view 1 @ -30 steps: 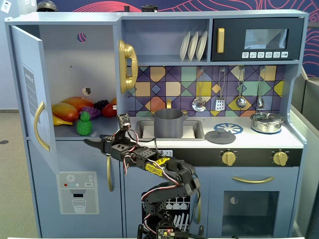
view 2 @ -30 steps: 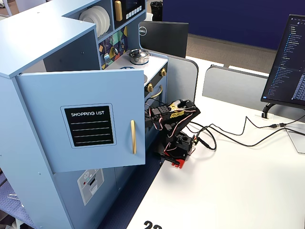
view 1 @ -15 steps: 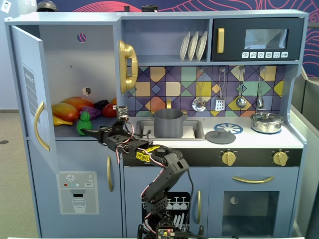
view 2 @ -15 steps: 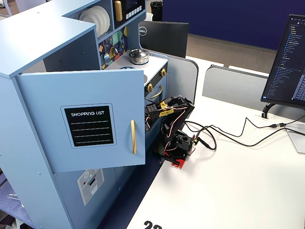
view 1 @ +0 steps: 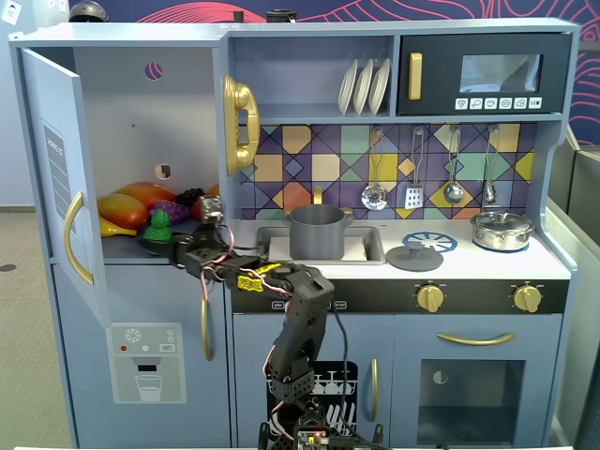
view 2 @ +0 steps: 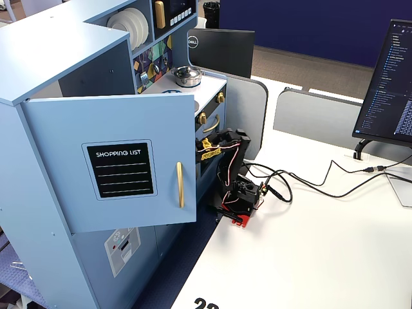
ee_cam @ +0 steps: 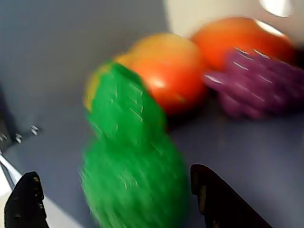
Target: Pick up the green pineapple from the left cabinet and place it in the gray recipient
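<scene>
The hand (ee_cam: pixel 114 199) is open, its fingers (ee_cam: pixel 218 199) either side of the pineapple (ee_cam: pixel 130 161). Blurred, but it looks light, rigid, bumpy; grip the wide lower body.

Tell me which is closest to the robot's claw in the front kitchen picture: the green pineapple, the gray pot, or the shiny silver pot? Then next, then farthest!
Measured from the gripper in that fixed view:
1. The green pineapple, right at the fingertips, inside the open cabinet on the left.
2. The gray pot, in the middle, in the sink.
3. The shiny silver pot, far right on the counter.
</scene>
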Controlling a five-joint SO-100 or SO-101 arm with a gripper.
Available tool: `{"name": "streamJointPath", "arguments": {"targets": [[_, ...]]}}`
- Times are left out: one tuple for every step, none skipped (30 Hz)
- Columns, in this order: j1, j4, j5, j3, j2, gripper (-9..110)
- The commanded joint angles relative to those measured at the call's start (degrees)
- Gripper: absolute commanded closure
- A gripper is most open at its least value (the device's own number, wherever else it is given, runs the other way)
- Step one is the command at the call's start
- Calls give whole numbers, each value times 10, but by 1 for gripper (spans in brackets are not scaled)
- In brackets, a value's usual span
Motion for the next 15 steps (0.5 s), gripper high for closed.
{"name": "streamJointPath", "arguments": {"targets": [[-18, -18, -16, -94, -40, 72], [-23, -18, -26, -104, -51, 76], [-29, -15, -50, -109, -58, 87], [-36, -14, -72, -112, -61, 102], [-41, -17, -73, -113, -58, 102], [-47, -17, -75, -114, -47, 102], [-54, -17, -82, -111, -33, 102], [-59, -17, -96, -104, -17, 102], [-62, -17, -113, -93, 4, 102], [-63, -19, -130, -77, 28, 102], [-63, -26, -148, -58, 49, 102], [-61, -36, -173, -37, 69, 102], [-54, -50, -196, -14, 91, 102], [-47, -67, -206, 9, 113, 102], [-40, -77, -214, 30, 140, 101]]}}
